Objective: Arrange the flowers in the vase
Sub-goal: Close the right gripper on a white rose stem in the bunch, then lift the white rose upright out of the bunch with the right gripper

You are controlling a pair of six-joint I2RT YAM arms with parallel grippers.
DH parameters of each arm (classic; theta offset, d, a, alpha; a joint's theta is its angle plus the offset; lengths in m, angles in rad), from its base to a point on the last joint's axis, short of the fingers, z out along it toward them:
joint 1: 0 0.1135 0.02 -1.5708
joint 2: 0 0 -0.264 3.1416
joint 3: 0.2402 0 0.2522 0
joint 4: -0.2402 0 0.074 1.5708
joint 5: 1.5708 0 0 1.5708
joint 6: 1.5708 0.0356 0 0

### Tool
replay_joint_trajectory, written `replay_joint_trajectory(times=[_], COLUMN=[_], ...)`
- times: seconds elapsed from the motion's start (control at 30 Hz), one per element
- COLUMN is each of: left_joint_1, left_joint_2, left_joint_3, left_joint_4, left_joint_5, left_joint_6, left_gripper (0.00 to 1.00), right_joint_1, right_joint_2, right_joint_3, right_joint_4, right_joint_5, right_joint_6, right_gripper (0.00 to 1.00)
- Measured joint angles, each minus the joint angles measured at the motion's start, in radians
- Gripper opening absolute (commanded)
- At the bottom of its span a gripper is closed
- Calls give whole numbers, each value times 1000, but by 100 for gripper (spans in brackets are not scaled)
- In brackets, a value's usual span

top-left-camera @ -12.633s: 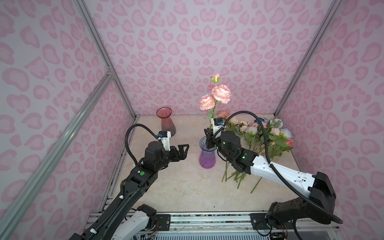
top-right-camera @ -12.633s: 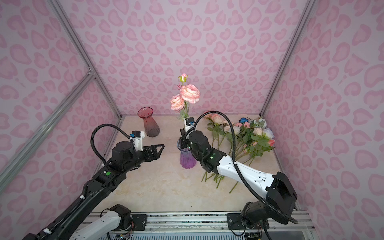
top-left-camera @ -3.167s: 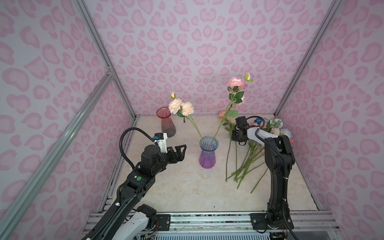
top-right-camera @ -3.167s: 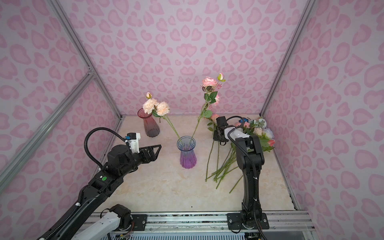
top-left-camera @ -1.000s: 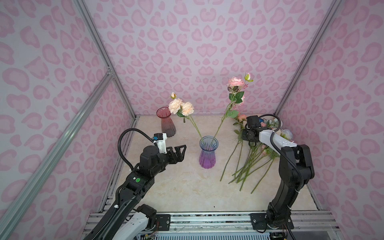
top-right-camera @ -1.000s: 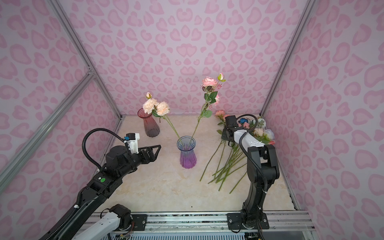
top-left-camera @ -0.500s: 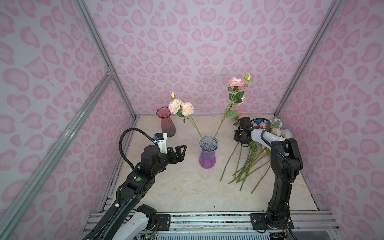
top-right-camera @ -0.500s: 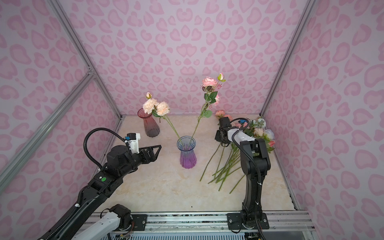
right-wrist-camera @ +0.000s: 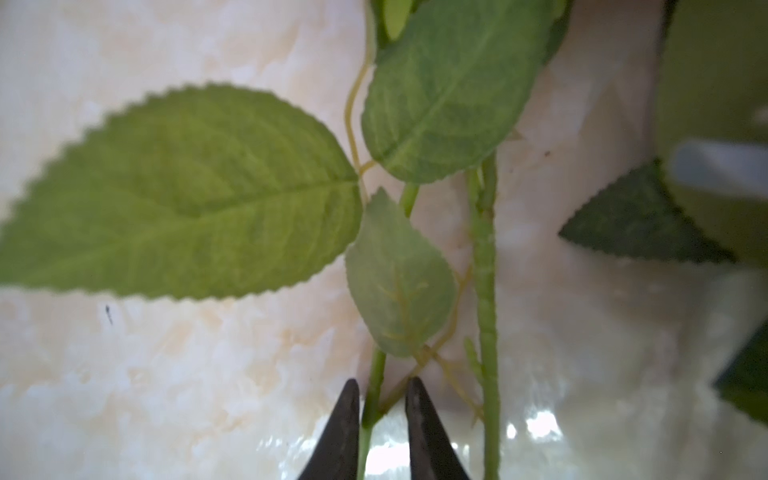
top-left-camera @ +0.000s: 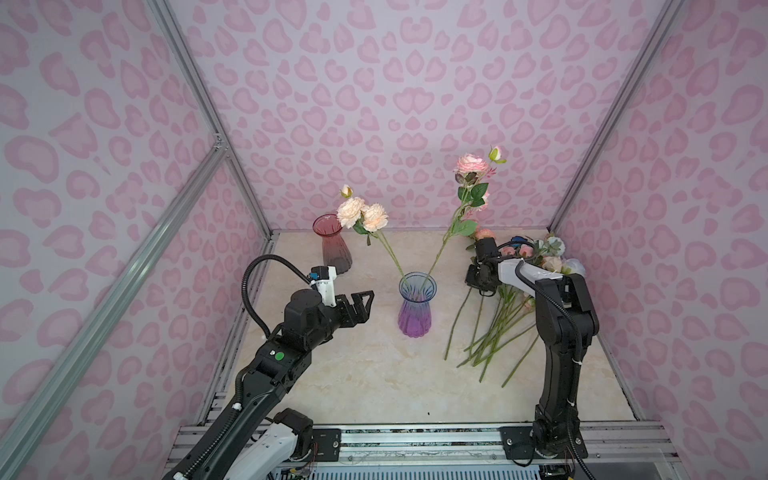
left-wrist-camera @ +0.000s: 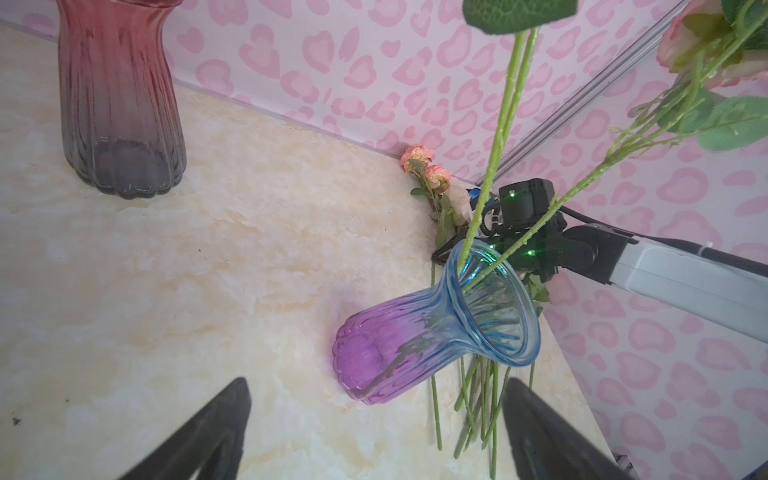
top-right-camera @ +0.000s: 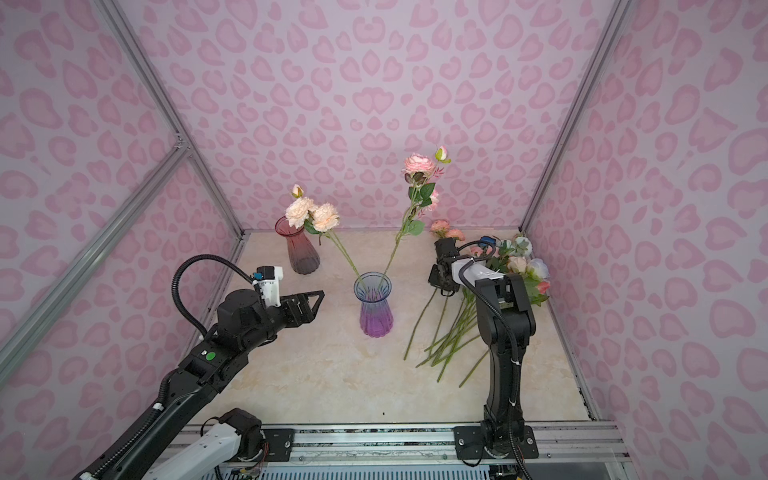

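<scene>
We should pinch only the one stem [right-wrist-camera: 372,401] between the tips of the right claw [right-wrist-camera: 381,384], clear of the leaves [right-wrist-camera: 187,195]; its jaws stand narrow about it, but we cannot tell if they grip. That arm stands tall, wrist bent down over the flowers [top-left-camera: 492,334] heaped on the tabletop [top-left-camera: 374,374] beside the vase [top-left-camera: 414,316]; the left claw [top-left-camera: 363,306] hangs wide apart.

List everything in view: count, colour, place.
purple vase: one, blue fading to purple, table centre, upright.
red vase: one, red fading to grey, back left, empty.
standing flowers: two stems, peach blooms and pink rose, in the purple vase.
loose flowers: a pile, too tangled to count, pink, peach and pale blue, lying at the right.
table: one, cream marble.
walls: pink heart print.
left gripper: black, open, left of the purple vase.
right gripper: black, fingers astride a loose stem.
</scene>
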Motion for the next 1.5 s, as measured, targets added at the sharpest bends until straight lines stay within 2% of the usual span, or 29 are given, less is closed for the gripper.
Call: replay_joint_trajectory(times=[0.13, 0.3, 0.43, 0.73, 0.87, 1.1, 1.27, 1.5], left_joint_1=[0, 0, 1, 3, 3, 3, 3, 3], left_joint_2=[0, 5, 6, -3, -18, -61, -60, -28], left_joint_3=[0, 0, 0, 0, 0, 0, 16, 55], left_joint_4=[0, 0, 0, 0, 0, 0, -1, 3], left_joint_5=[0, 0, 0, 0, 0, 0, 0, 8], left_joint_6=[0, 0, 1, 0, 0, -3, -11, -15], left_gripper=[96, 96, 96, 96, 96, 96, 96, 96], right_joint_1=[0, -3, -6, 26, 45, 57, 63, 90], right_joint_2=[8, 16, -11, -172, -306, -628, -829, -1050], right_joint_3=[8, 21, -3, -49, -124, -316, -367, -377], right_joint_4=[0, 2, 3, -1, 17, 99, 137, 192], right_joint_5=[6, 10, 9, -4, -11, -31, -20, 55], right_joint_6=[0, -2, -3, -9, -7, 18, -5, -68], right_gripper=[14, 1, 0, 0, 0, 0, 0, 0])
